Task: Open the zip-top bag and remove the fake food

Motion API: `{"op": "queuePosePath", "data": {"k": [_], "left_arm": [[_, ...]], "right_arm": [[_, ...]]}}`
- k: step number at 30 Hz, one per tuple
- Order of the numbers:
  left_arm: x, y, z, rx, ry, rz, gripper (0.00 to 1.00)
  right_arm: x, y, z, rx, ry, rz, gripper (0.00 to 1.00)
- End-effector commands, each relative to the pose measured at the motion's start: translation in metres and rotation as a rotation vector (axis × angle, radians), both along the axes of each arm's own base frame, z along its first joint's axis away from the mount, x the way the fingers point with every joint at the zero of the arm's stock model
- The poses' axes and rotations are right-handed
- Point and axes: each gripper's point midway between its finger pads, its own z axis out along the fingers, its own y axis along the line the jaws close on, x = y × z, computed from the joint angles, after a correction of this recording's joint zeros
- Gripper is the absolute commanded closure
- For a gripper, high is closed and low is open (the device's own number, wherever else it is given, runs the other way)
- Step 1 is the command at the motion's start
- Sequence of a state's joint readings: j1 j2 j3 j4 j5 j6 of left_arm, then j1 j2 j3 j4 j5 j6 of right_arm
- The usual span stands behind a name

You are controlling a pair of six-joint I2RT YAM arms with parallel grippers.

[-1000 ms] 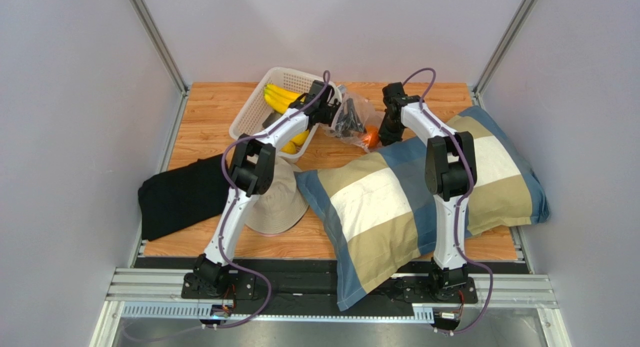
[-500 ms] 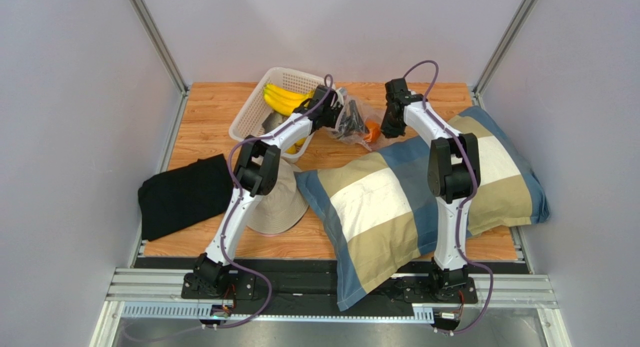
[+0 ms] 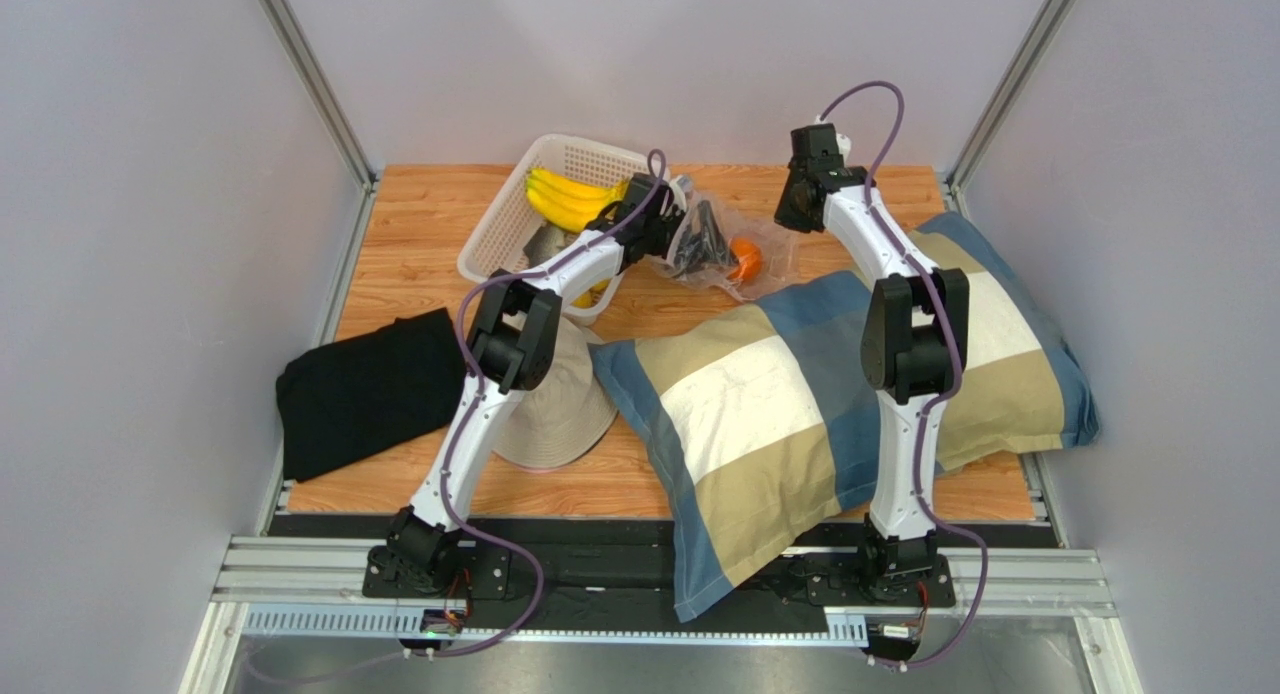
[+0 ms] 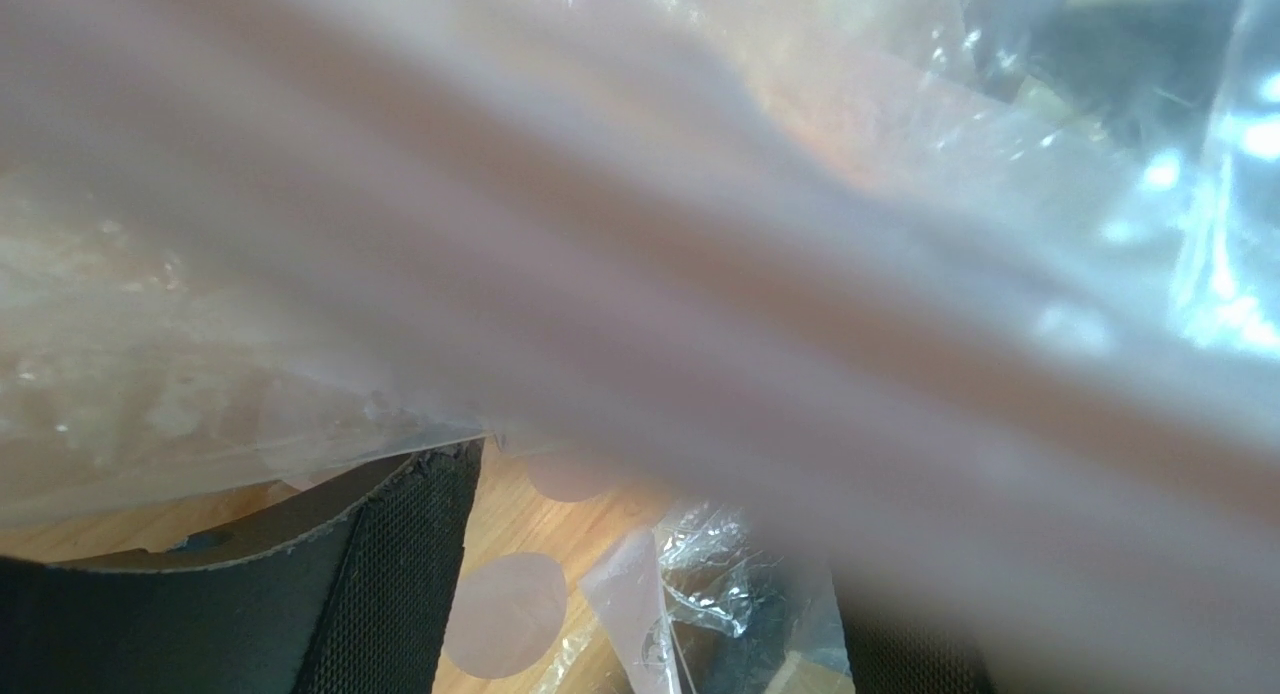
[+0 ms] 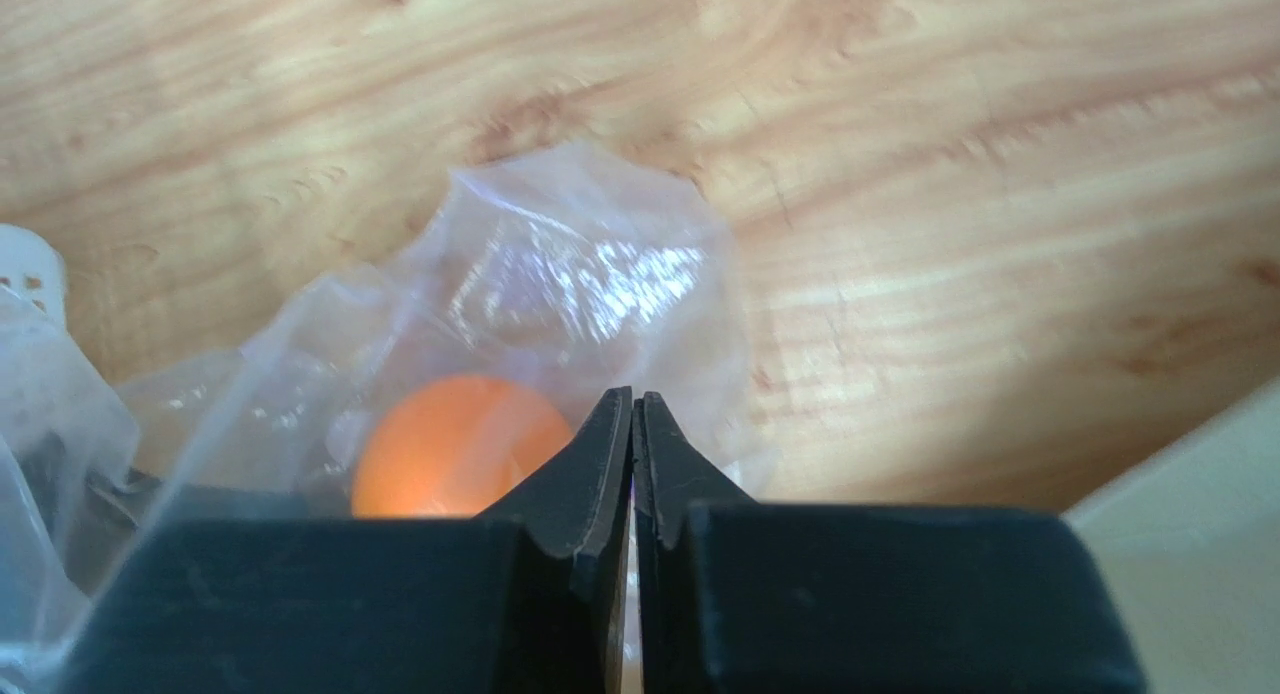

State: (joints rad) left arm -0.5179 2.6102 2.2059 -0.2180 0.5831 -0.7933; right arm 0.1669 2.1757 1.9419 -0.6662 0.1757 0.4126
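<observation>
The clear zip-top bag (image 3: pixel 706 244) lies crumpled on the wood between the basket and the pillow. It holds an orange (image 3: pixel 744 259) and some dark items (image 3: pixel 694 250). My left gripper (image 3: pixel 670 222) is at the bag's left edge. In the left wrist view, plastic (image 4: pixel 631 274) lies over the lens and partly hides the right jaw. My right gripper (image 3: pixel 801 202) is shut and empty, lifted above and behind the bag. Its closed tips (image 5: pixel 633 409) hover to the right of and behind the orange (image 5: pixel 451 447) inside the bag (image 5: pixel 586 274). A yellow banana bunch (image 3: pixel 568 196) lies in the basket.
The white mesh basket (image 3: pixel 504 229) stands at the back left. A striped pillow (image 3: pixel 781 409) fills the right half of the table. A beige hat (image 3: pixel 556 412) and a black cloth (image 3: pixel 368 391) lie at the front left. Grey walls enclose the table.
My right gripper has lifted off the bag beside the orange and moved back and to the right. The left arm and the bag shifted slightly.
</observation>
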Motion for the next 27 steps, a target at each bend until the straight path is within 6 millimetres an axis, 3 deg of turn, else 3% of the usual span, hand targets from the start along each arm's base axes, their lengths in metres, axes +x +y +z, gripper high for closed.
{"op": "queuePosePath", "data": {"k": [1, 8, 13, 16, 27], "left_arm": [[0.002, -0.004, 0.047, -0.064, -0.106, -0.018, 0.15], [0.015, -0.01, 0.048, -0.094, -0.151, 0.004, 0.11], [0.021, -0.012, 0.045, -0.112, -0.159, 0.035, 0.11], [0.028, -0.018, 0.046, -0.129, -0.176, 0.04, 0.13], [-0.002, -0.025, 0.009, -0.056, -0.048, -0.017, 0.16]], "right_arm": [[0.035, 0.017, -0.005, 0.029, -0.083, 0.064, 0.94], [0.015, 0.04, -0.041, 0.147, -0.004, 0.079, 0.95], [0.01, 0.053, -0.052, 0.212, 0.027, 0.113, 0.96], [0.005, 0.055, -0.056, 0.226, 0.039, 0.113, 0.96], [0.013, 0.073, -0.045, 0.348, 0.026, 0.047, 0.98]]}}
